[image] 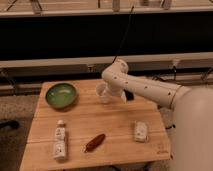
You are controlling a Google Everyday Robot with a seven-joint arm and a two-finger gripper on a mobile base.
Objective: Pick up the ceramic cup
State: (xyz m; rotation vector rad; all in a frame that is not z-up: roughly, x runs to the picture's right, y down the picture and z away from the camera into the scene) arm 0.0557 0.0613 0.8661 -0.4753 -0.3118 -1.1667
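the pincer (pixel 107 92) is near the middle of the frame, right at the white ceramic cup (pixel 102 92). it is hard to tell if it grips. a green bowl (pixel 61 95) sits left on the tabletop (pixel 115 125).

table (pixel 120 117): matt wood | bowl (pixel 61 95): glossy | gripper (pixel 111 92): smooth, at cup (pixel 102 91)

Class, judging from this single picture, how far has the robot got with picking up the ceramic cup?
Done: the arm has reached across the wooden table, and the gripper is at the ceramic cup, near the back edge beside the green bowl. In hand: the grasp or the lining up for it, which cannot be told apart as the wrist hides the contact. Left: a clear lift; whether the cup has left the table cannot be told.
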